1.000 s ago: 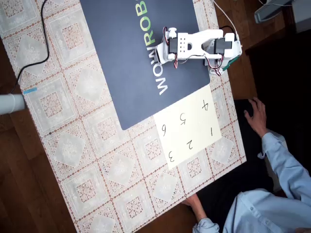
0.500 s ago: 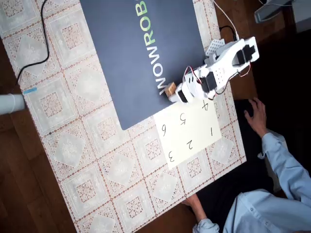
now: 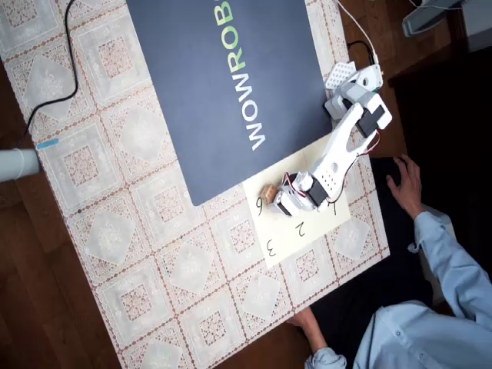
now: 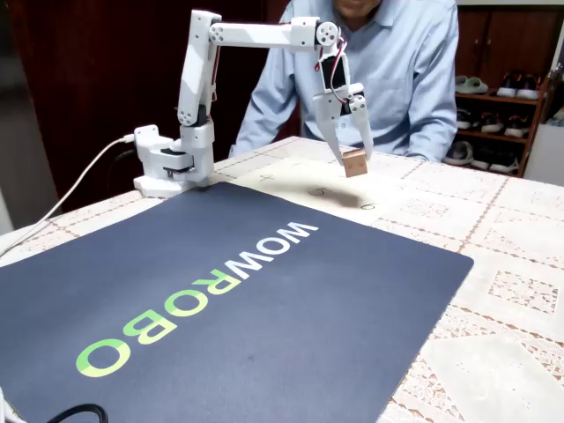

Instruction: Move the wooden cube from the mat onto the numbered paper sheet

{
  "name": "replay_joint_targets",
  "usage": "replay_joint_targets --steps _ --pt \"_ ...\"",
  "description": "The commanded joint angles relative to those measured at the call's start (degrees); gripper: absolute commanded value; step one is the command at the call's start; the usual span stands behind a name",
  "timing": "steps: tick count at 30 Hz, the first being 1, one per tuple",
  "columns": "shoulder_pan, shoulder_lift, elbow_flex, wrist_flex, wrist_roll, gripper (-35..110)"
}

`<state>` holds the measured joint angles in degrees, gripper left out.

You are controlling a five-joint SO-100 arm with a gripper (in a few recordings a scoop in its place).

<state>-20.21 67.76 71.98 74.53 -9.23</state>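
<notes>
On my overhead feed the mat [image 3: 223, 92] covers the upper left, flat on the lace tablecloth [image 3: 115, 231]. Just right of its lower corner I see the wooden cube [image 3: 270, 191] pinched in the gripper [image 3: 277, 197], jaws closed on its sides, over the numbered paper sheet [image 3: 307, 231] by the digit 6. In the fixed view the cube [image 4: 354, 162] hangs clear above the sheet [image 4: 291, 181], its shadow below it. A person's hand [image 3: 405, 183] rests near the table's right edge.
</notes>
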Motion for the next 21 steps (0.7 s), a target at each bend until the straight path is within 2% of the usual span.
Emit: replay_joint_targets --steps 1,19,21 --pt "-0.53 -3.69 -5.62 1.23 -0.26 0" --pt "1.14 -19.78 -26.19 8.88 1.23 0" --pt "1.14 -19.86 -26.89 9.84 1.76 6"
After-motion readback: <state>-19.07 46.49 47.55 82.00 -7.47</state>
